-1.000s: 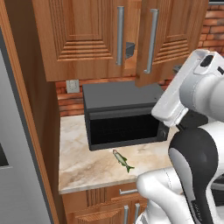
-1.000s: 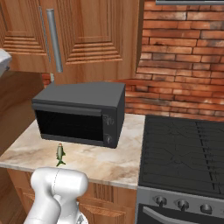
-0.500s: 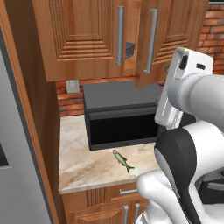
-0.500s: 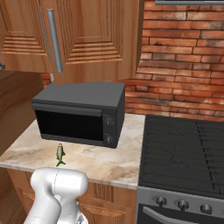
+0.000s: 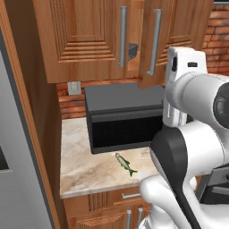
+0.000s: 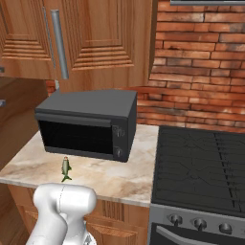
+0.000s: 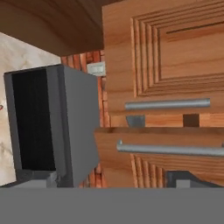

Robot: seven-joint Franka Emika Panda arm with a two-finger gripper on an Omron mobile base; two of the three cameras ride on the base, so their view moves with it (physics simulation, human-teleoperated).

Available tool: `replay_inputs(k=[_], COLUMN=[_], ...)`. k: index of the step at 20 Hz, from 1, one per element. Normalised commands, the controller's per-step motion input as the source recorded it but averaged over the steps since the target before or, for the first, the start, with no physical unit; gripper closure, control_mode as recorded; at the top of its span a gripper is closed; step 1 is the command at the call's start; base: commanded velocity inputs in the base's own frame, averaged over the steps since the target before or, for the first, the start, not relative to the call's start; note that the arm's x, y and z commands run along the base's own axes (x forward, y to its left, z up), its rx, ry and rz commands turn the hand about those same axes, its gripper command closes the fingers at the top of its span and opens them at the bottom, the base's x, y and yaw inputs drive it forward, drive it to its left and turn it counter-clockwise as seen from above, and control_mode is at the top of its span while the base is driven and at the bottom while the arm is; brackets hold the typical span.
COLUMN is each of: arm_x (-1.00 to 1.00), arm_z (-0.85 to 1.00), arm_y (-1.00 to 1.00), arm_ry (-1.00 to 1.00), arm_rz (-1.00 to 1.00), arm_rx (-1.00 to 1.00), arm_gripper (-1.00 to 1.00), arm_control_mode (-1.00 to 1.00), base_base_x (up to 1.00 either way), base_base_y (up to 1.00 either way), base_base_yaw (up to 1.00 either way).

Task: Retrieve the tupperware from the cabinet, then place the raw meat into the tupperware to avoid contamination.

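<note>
Tupperware (image 5: 133, 51) sits inside the cabinet (image 5: 85, 40), seen as a small dark grey shape in the gap where the right door (image 5: 172, 36) stands slightly ajar from the left one. In the hand view the same tub shows between the two silver bar handles (image 7: 168, 104), which run crosswise there because the hand is rolled on its side.

That gap is what the next move turns on, in my judgement. The tub lies straight ahead of the jaws and behind the ajar door's edge, so the door must swing further before anything can reach in. The nearer handle (image 7: 175, 150) lies just ahead of the dark finger tips (image 7: 183, 178) at the bottom of the hand view, its long axis across the line of approach. The jaws stand at their widest and hold nothing; none of the views shows them touching the handle.

Below the cabinet, the fish (image 5: 125, 164) lies on the marble worktop (image 5: 85, 165) just in front of the black microwave (image 5: 120, 118), well apart from the tub and far below the hand. Its long axis runs roughly front to back. The arm's white upper links (image 5: 190, 94) stand to the right of the microwave, with the hand raised towards the doors.
</note>
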Motion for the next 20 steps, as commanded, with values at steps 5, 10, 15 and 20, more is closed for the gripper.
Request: replay_inputs(k=[5, 10, 15, 20], arm_x=[0.27, 0.33, 0.36, 0.32], arm_z=[-0.01, -0.04, -0.04, -0.04], arm_y=[-0.12, -0.1, 0.0, 0.0], arm_ry=[-0.04, -0.1, -0.04, 0.0], arm_rz=[0.0, 0.0, 0.0, 0.0], arm_rx=[-0.03, -0.01, -0.03, -0.03], arm_gripper=[-1.0, -1.0, -1.0, -1.0], arm_control_mode=[-1.0, -1.0, -1.0, -1.0], base_base_x=[0.0, 0.0, 0.0, 0.0], base_base_y=[0.0, 0.0, 0.0, 0.0], base_base_yaw=[0.0, 0.0, 0.0, 0.0])
